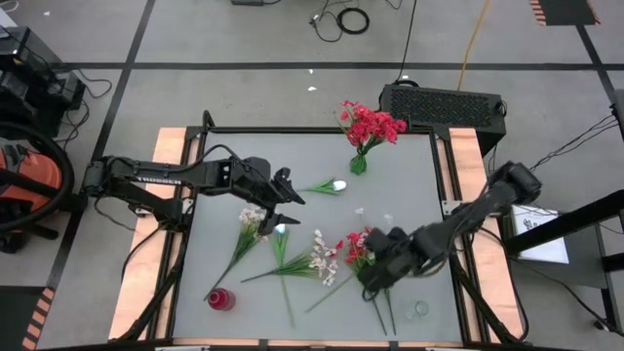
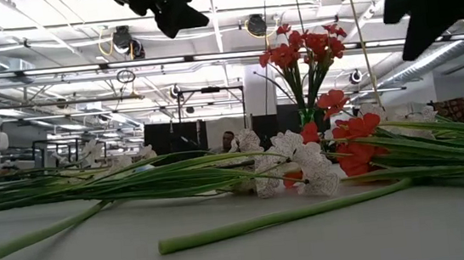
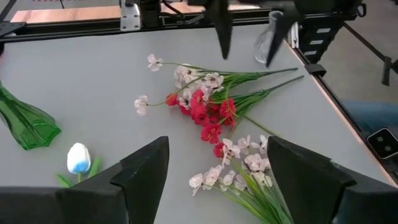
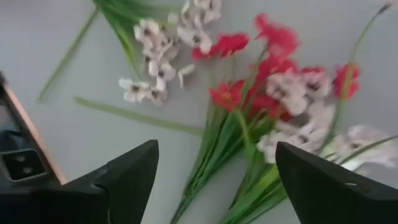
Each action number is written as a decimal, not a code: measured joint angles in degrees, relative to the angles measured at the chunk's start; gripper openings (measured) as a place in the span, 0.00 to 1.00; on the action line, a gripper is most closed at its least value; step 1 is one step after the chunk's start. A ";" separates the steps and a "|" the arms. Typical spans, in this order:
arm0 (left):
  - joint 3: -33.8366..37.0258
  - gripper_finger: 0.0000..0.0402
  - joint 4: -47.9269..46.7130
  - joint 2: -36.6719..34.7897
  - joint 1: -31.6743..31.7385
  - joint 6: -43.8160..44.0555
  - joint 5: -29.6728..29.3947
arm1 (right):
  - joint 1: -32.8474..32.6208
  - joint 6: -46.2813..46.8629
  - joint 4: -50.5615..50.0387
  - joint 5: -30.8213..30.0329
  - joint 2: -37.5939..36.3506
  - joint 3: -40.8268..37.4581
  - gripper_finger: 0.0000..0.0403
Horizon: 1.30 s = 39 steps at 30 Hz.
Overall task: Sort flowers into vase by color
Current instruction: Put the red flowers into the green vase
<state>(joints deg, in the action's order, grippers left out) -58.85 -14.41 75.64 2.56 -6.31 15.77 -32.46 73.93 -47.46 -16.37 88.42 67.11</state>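
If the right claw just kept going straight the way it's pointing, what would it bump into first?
Most likely the red flowers lying mixed with pale sprays on the table. The right gripper is open and aimed at that bunch; which blossom it meets first is hard to judge.

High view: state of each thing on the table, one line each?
green vase: upright, red flowers in it
red vase: empty, near front-left corner
clear vase: empty, front right
white tulip: lying flat, loose
loose flowers: red and pale sprays lying mixed, unsorted
left gripper: open, empty
right gripper: open, above the red spray
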 joint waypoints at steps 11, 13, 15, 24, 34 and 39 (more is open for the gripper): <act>0.00 0.69 0.09 0.00 -0.08 0.00 -0.02 | -0.74 3.94 -0.95 5.57 14.03 5.69 0.78; 0.00 0.69 0.09 0.00 -0.23 0.00 -0.02 | -0.19 4.39 -0.94 6.72 15.85 5.69 0.78; 0.00 0.69 0.03 0.00 -0.49 -0.02 -0.03 | 0.28 4.57 -0.96 7.42 17.20 5.69 0.78; 0.00 0.69 -0.07 0.00 -1.47 -0.48 -0.04 | 2.47 5.47 -0.82 8.73 21.62 5.69 0.51; 0.02 0.69 -0.26 0.00 -1.48 -1.66 -0.02 | 3.75 3.36 -0.52 9.54 20.98 5.66 0.07; 0.02 0.69 -0.26 0.00 -1.48 -1.68 -0.03 | 3.75 1.24 -0.50 7.73 14.94 5.66 0.04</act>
<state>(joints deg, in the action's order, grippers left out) -58.83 -14.68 75.64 1.08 -7.99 15.74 -28.71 75.17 -47.97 -8.65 103.37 72.77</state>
